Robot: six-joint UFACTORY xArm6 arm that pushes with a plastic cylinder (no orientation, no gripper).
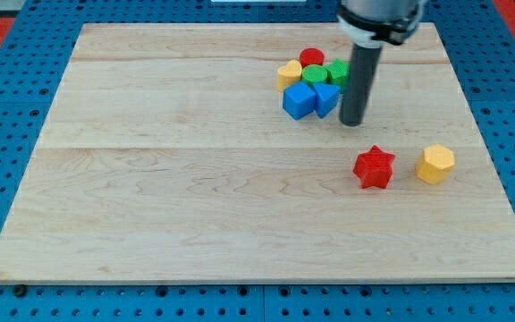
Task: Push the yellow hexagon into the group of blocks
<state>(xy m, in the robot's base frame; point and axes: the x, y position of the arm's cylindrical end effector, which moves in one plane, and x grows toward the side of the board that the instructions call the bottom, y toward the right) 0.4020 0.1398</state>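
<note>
A: Start with the big thing. What does the wooden board point(195, 188) carry?

B: A cluster in the upper right of centre: a yellow heart point(289, 73), a red cylinder point(311, 58), two green blocks point(315, 74) point(337, 71) whose shapes I can't settle, and two blue ones, a blue cube point(299, 100) and a smaller blue block point(325, 97). Apart from them, lower right, sit a red star point(374, 166) and the yellow hexagon point(435, 165).

A: And the rod?

B: My tip point(352, 122) rests just right of the cluster, beside the smaller blue block. There are no jaws to speak of; it is a plain rod holding nothing.

A: So which way is the hexagon from it?

B: Down and to the right, well apart. The group lies up and left of the hexagon, so I judge the tip must get round to the hexagon's lower-right side first.

A: Any snag?

B: The star stands just left of the hexagon, near that line; it may get swept along.
</note>
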